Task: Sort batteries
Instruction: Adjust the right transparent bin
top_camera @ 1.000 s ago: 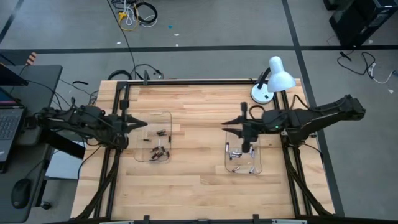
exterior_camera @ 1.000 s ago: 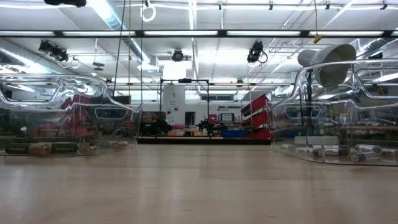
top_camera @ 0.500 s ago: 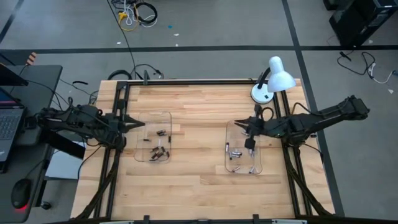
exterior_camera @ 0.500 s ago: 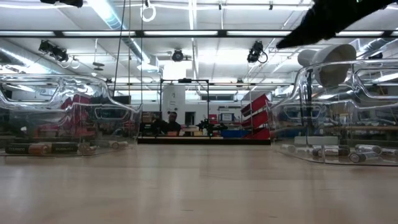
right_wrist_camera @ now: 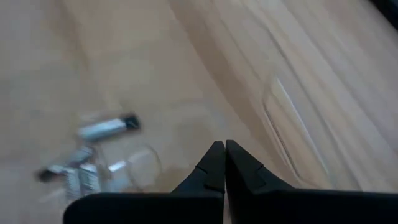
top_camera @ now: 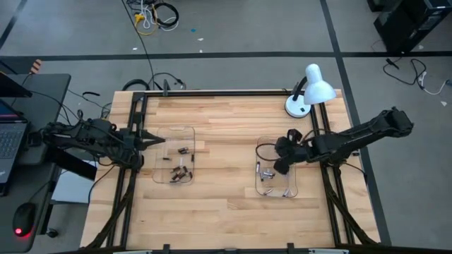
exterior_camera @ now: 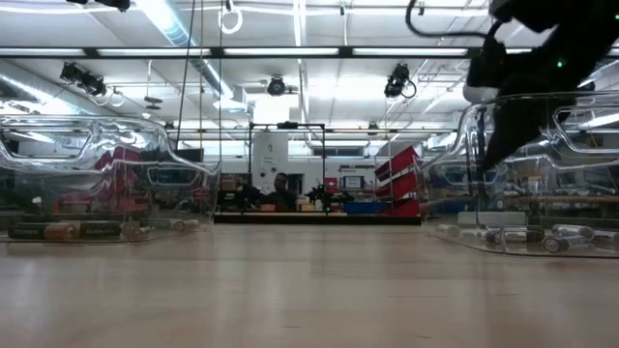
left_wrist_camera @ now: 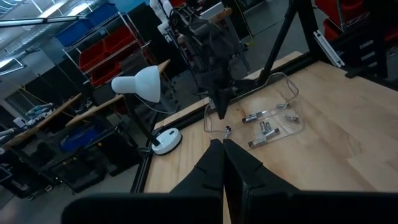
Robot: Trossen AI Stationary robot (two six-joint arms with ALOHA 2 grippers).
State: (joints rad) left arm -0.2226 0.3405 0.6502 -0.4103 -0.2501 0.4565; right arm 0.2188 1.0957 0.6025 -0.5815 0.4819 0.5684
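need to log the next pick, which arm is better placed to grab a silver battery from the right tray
Right. The right gripper hangs over the right tray beside the silver batteries; the left gripper waits at the left tray's edge.

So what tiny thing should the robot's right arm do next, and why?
Probably open its fingers and dip lower toward a battery. The right gripper hangs over the right tray, pointing down, fingers shut with nothing between them, and the silver batteries lie loose just under it. The left gripper waits shut at the left tray.
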